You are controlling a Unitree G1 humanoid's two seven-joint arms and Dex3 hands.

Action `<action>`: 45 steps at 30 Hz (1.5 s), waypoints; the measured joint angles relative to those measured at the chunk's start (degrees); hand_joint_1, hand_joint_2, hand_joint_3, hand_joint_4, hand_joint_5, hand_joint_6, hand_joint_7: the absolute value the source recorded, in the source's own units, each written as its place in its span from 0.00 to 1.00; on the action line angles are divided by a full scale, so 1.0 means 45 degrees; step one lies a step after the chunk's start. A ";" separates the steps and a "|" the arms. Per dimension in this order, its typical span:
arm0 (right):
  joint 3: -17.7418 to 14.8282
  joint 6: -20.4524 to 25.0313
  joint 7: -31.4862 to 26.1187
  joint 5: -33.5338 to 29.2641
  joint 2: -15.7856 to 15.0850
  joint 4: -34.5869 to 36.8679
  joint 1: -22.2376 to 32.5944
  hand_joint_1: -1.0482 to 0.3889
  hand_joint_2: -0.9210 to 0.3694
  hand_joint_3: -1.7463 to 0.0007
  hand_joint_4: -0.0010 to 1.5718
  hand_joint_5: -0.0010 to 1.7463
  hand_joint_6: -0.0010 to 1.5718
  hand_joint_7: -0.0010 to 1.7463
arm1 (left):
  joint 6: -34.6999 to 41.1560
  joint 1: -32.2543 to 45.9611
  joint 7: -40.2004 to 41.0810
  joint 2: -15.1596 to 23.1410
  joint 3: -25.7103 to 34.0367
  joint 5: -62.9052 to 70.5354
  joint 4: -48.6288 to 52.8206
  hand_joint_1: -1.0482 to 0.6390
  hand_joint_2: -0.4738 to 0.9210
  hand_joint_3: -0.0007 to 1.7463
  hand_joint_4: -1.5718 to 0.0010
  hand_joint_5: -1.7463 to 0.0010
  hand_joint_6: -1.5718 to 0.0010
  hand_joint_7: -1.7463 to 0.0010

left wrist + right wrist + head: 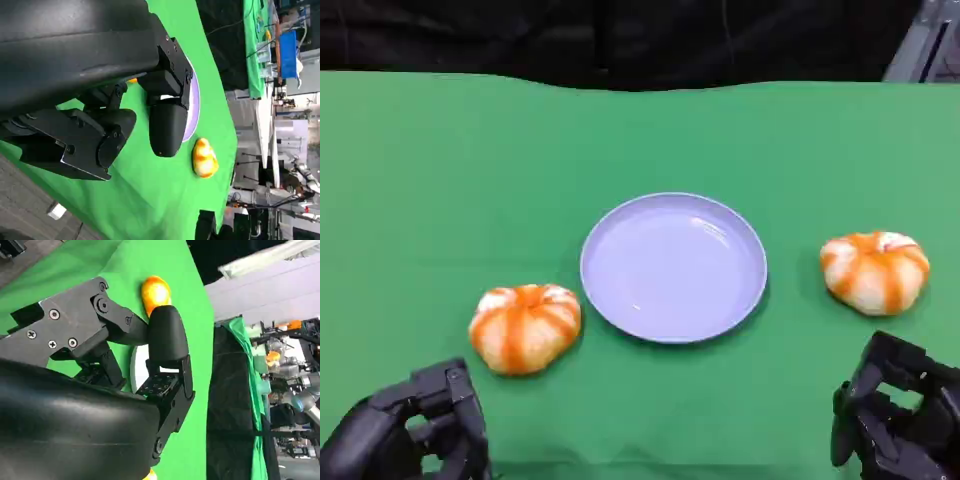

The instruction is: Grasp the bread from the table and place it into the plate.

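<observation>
**While both hands sit low at the near edge, two breads lie on the cloth and the plate holds nothing**

Head view: green table (pixel 440 170) with a pale lavender plate (pixel 673 266) at centre, upright.

Left bread (pixel 525 326), an orange-and-white striped bun, lies on the cloth just beside the plate's near-left rim, apart from it. Right bread (pixel 875 270), same kind, lies on the cloth to the plate's right, clear gap between them.

Left hand (pixel 415 430) is at the lower left corner, near the left bread but not touching it. Fingers are nearly closed with nothing between them. Left wrist view agrees: fingers (pixel 167 125) hang over the cloth with the plate's rim behind them, no object in the hand.

Right hand (pixel 900 415) is at the lower right corner, just short of the right bread, no contact. Right wrist view shows its fingers (pixel 167 337) nearly closed, holding nothing, with a bread beyond them.
</observation>
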 measured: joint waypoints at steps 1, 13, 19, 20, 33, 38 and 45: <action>-0.0001 -0.0013 0.0043 0.0003 0.0000 0.0002 0.0000 0.57 0.22 0.45 0.57 0.99 0.51 0.86 | -0.0019 0.0000 0.0001 0.0008 -0.0006 0.0048 0.0001 0.69 0.83 0.65 0.54 0.00 0.56 0.10; -0.0004 -0.0048 0.0107 -0.0002 0.0000 0.0006 0.0000 0.56 0.21 0.46 0.57 0.98 0.53 0.85 | -0.0500 0.0003 0.0005 0.0215 -0.0112 0.0712 0.0175 0.69 0.83 0.64 0.56 0.00 0.55 0.13; -0.0005 -0.0039 0.0104 -0.0003 0.0001 0.0006 0.0000 0.55 0.22 0.46 0.58 0.97 0.54 0.84 | -0.0617 -0.0001 0.0003 0.0259 -0.0118 0.0857 0.0412 0.62 0.89 0.46 0.61 0.15 0.57 0.30; -0.0004 -0.0039 0.0100 -0.0005 0.0001 0.0006 0.0000 0.56 0.22 0.46 0.58 0.97 0.54 0.84 | -0.0616 -0.0002 0.0002 0.0258 -0.0117 0.0835 0.0429 0.41 0.95 0.33 0.82 0.49 0.74 0.59; 0.0022 -0.0039 0.0074 -0.0038 0.0010 0.0007 0.0002 0.56 0.21 0.47 0.58 0.97 0.53 0.85 | -0.2243 0.0313 0.4304 0.1034 -0.0598 0.8526 -0.0015 0.01 1.00 0.23 1.00 1.00 1.00 1.00; 0.0026 -0.0041 0.0051 -0.0039 0.0017 0.0071 -0.0065 0.55 0.22 0.47 0.58 0.97 0.54 0.84 | -0.2289 -0.0136 0.7510 0.1594 -0.1082 1.3328 -0.0179 0.01 1.00 0.14 1.00 1.00 0.95 0.98; 0.0060 -0.0154 -0.0179 -0.0112 0.0113 0.0116 -0.0176 0.55 0.25 0.44 0.59 0.97 0.55 0.84 | -0.0293 -0.2299 0.8246 0.2180 -0.2241 1.6511 0.0298 0.05 1.00 0.08 1.00 1.00 0.86 0.98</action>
